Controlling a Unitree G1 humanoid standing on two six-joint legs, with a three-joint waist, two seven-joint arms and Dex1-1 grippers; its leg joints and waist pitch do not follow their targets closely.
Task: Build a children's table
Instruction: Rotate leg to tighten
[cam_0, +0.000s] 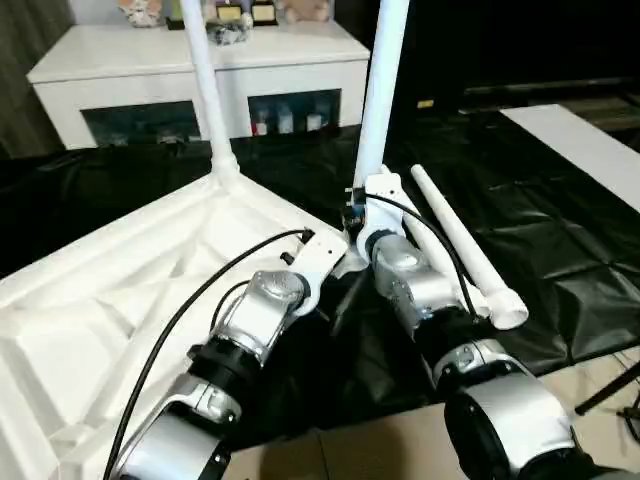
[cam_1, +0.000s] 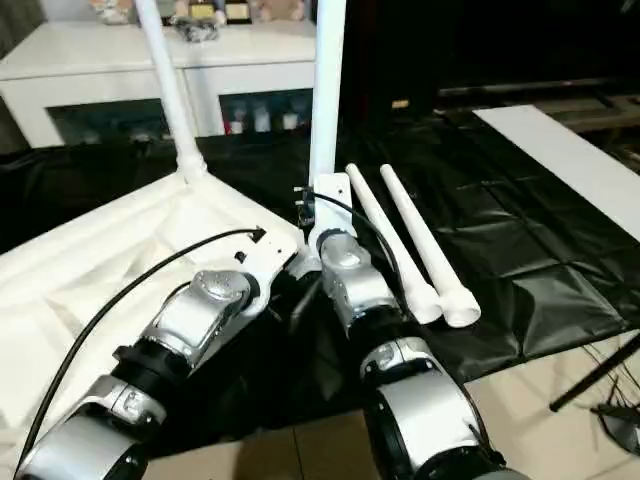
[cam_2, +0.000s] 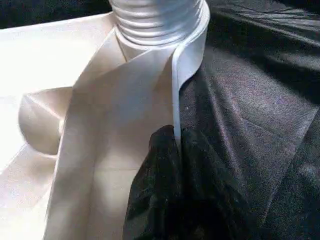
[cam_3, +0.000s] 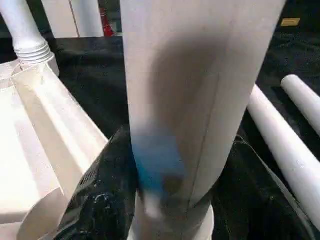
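Now left hand (cam_2: 176, 150) pinches tabletop (cam_0: 120, 300) rim; right hand (cam_3: 165, 200) grips upright leg (cam_0: 385, 90)

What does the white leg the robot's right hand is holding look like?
The leg is a long, smooth, round post of white plastic, standing upright at a corner of the upside-down tabletop. Its threaded base sits in the corner socket. The right gripper clasps it low down, a black finger against its side.
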